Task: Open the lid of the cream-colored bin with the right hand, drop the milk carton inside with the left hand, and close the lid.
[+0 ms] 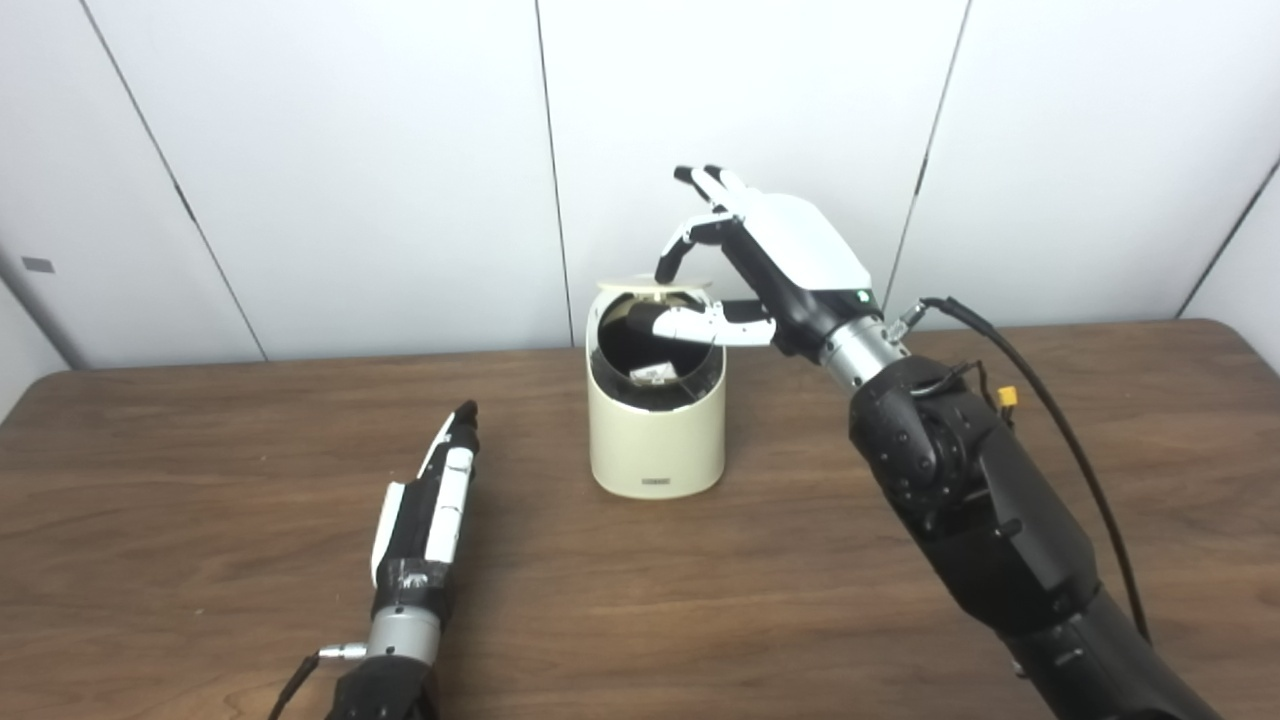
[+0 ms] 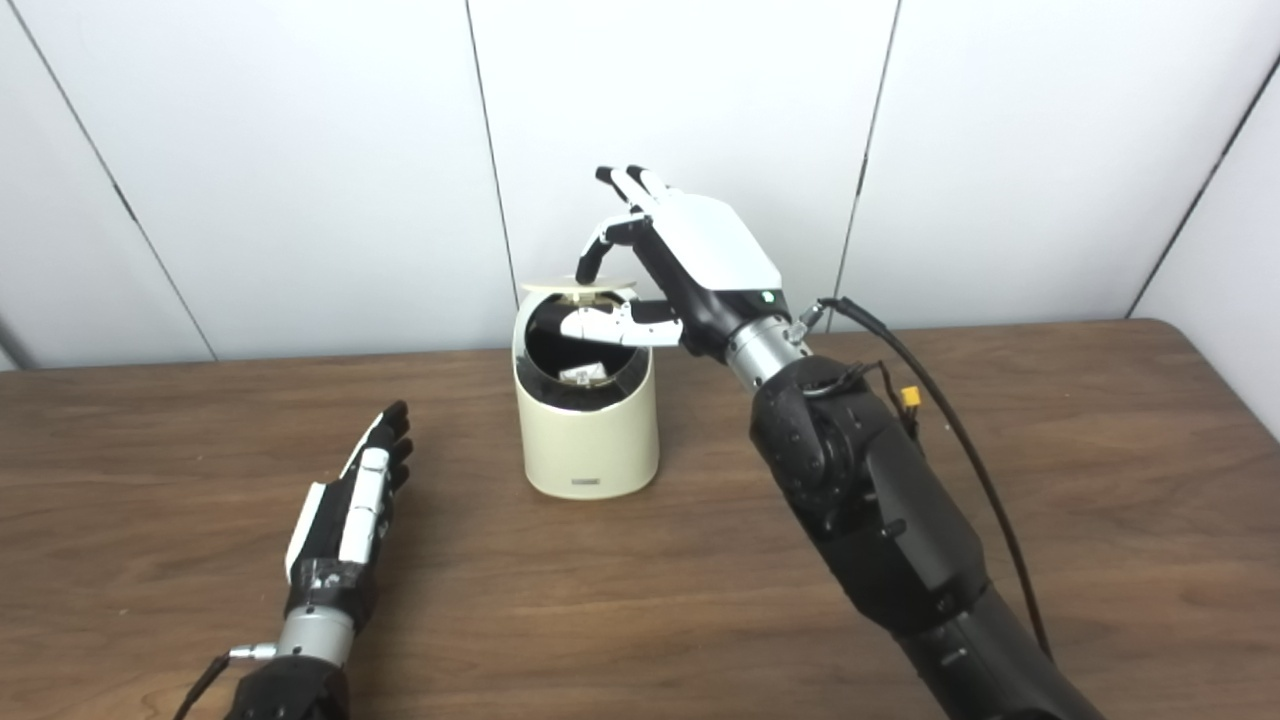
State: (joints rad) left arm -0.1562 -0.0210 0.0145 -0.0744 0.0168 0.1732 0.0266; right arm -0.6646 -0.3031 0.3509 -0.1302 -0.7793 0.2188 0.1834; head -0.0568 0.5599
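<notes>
The left hand point(image 2: 345, 520) lies low over the wooden surface point(image 1: 200, 500) toward its near left part, fingers stretched straight and close together, holding nothing, pointing toward the far edge and well apart from the bin. Right of it, near the middle of the far edge, the cream-colored bin point(image 1: 657, 440) stands upright, its slanted mouth open and facing the near edge. Inside the dark opening a small white piece of the milk carton point(image 1: 652, 374) shows; its long axis cannot be told. The lid point(image 1: 655, 286) is up at the top rim. The right hand point(image 1: 745, 270) reaches over the bin, thumb across the mouth, one fingertip on the lid, other fingers spread upward.
</notes>
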